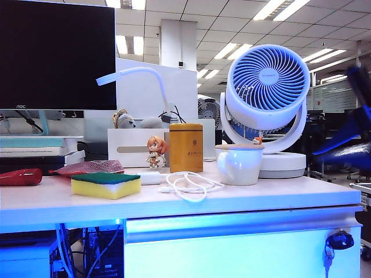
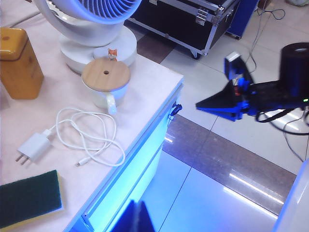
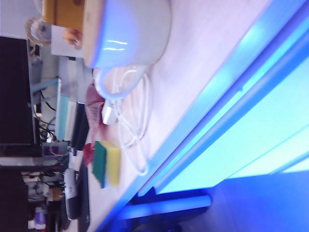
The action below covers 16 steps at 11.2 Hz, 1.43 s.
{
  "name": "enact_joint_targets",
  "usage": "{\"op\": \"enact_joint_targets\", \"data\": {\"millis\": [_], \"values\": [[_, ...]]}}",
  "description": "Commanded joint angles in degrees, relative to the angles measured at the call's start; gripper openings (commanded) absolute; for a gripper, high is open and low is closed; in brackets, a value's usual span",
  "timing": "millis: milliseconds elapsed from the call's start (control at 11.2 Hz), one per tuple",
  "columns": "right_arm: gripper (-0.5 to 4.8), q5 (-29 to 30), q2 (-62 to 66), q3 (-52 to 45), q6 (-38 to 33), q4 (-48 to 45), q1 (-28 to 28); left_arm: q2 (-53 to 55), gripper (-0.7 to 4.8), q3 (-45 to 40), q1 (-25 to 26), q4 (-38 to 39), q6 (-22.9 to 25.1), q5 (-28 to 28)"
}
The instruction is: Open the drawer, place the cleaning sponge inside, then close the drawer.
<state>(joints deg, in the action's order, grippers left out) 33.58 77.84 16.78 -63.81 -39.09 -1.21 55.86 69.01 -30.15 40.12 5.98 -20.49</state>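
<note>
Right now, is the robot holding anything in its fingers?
No. The yellow block sponge with the green scouring top lies untouched on the white desk. The right gripper hangs beside the desk, empty; the left gripper holds nothing.

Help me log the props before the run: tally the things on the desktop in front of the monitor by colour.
White: 3, mug, charger cable, fan
Yellow: 2, cleaning sponge, canister
Red: 2, woven pouch, case
Orange-haired: 1, figurine
Total: 8
</note>
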Motion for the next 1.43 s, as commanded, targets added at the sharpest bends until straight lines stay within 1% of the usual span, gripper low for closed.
{"op": "enact_joint_targets", "data": {"millis": [89, 179, 358, 536, 715, 894, 984, 1162, 1431], "values": [[4.79, 5.9, 10.2, -0.1, 3.4, -10.2, -0.1, -0.1, -0.05, 0.2, 0.0, -0.4, 0.0, -0.3], [4.79, 7.0, 14.9, -0.2, 1.4, -18.2, -0.1, -0.1, -0.05, 0.2, 0.0, -0.4, 0.0, -0.4], [4.79, 5.3, 23.8, -0.2, -4.4, -33.7, -0.1, -0.1, -0.05, 0.2, 0.0, -0.3, 0.0, -0.4], [4.79, 3.8, 30.2, -0.1, -5.7, -40.5, -0.1, -0.1, -0.05, 0.2, 0.0, -0.3, 0.0, -0.4], [4.79, 3.2, 33.9, 0.5, -4.9, -41.6, -0.1, -0.1, -0.05, 0.2, 0.0, -0.4, 0.0, -0.4], [4.79, 3.1, 37.2, 3.4, -4.5, -41.8, -0.1, -0.1, -0.05, 0.2, 0.0, -0.4, 0.0, -0.4], [4.79, 2.3, 39.3, 7.1, -5.1, -41.7, -0.1, -0.1, -0.05, 0.2, 0.0, -0.4, 0.1, -0.4], [4.79, 0.9, 42.1, 9.2, -6.6, -41.7, -0.1, -0.1, -0.05, 0.2, 0.0, -0.4, 0.0, -0.4], [4.79, -0.3, 46.6, 11.5, -6.7, -41.7, -0.1, -0.1, -0.05, 0.2, 0.0, -0.4, 0.0, -0.4]]}}
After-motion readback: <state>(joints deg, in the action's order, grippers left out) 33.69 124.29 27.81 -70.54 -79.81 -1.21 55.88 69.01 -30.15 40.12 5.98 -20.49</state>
